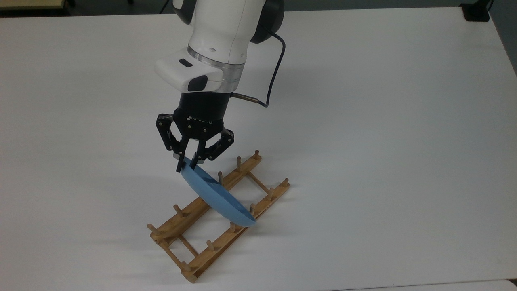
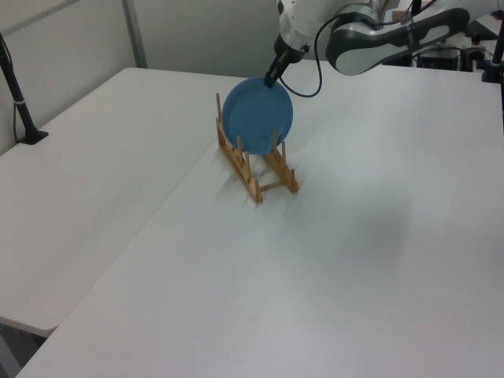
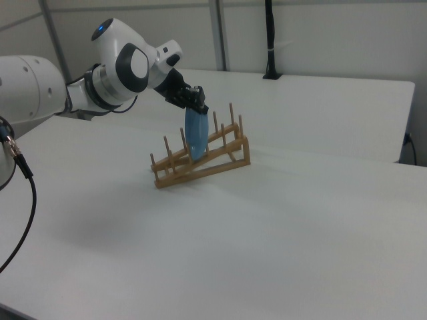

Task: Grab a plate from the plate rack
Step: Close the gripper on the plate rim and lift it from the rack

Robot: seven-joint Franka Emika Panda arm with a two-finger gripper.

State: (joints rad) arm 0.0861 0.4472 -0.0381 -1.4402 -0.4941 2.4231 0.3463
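**Now gripper pinches the plate's top edge**

Overhead, the white arm (image 1: 220, 36) reaches down from the far side of the table (image 1: 383, 121), its wrist tilted slightly so the black gripper (image 1: 186, 165) points down at the rack. Both fingers are drawn in on the upper rim of the plate (image 1: 216, 196), one on each face, so the gripper is clamped on the plate. A dark cable (image 1: 274, 68) loops from the wrist to the arm.

The plate stands on edge, leaning, in the plate rack (image 1: 210, 238), its lower rim down between the two wooden rails among the middle pegs. In the left view the plate (image 2: 257, 116) shows its round blue face, with the gripper (image 2: 272, 79) at its top right edge and the plate rack (image 2: 260, 177) below. In the right view the plate (image 3: 195, 137) appears edge-on, the gripper (image 3: 197, 103) above it, and the plate rack (image 3: 200, 163) sits with one rail raised.

Pegs stand close on either side of the plate. A black post (image 2: 17, 98) stands at the far left of the left view, well apart.
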